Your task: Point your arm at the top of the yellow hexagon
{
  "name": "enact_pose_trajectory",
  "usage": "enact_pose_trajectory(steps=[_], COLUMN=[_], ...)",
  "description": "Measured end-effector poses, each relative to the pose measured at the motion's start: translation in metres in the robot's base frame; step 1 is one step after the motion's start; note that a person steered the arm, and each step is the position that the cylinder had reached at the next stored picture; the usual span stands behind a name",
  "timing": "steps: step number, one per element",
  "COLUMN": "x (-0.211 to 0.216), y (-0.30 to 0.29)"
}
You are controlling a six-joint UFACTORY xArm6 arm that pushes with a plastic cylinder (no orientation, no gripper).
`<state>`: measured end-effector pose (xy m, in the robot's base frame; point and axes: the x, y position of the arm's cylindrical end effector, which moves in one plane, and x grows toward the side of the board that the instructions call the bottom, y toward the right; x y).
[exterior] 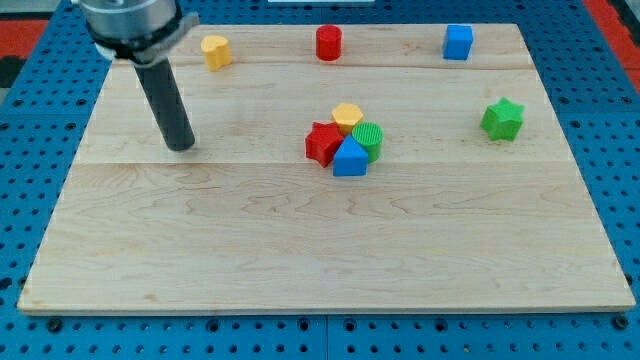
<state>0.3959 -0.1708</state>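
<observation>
The yellow hexagon (347, 116) sits near the board's middle, at the top of a tight cluster with a red star (322, 143), a green cylinder (368, 139) and a blue block (349, 159). My tip (181, 146) rests on the board far to the view's left of that cluster, with the dark rod rising up and to the left. The tip touches no block.
A yellow heart-like block (216, 50), a red cylinder (328, 43) and a blue cube (458, 42) stand along the wooden board's (300, 260) top edge. A green star (502, 119) is at the right. Blue pegboard (40, 120) surrounds the board.
</observation>
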Motion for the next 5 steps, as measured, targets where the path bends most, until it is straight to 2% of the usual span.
enact_pose_trajectory(steps=[1,2,5], x=[-0.072,-0.097,-0.088], y=[0.033,0.083,0.161])
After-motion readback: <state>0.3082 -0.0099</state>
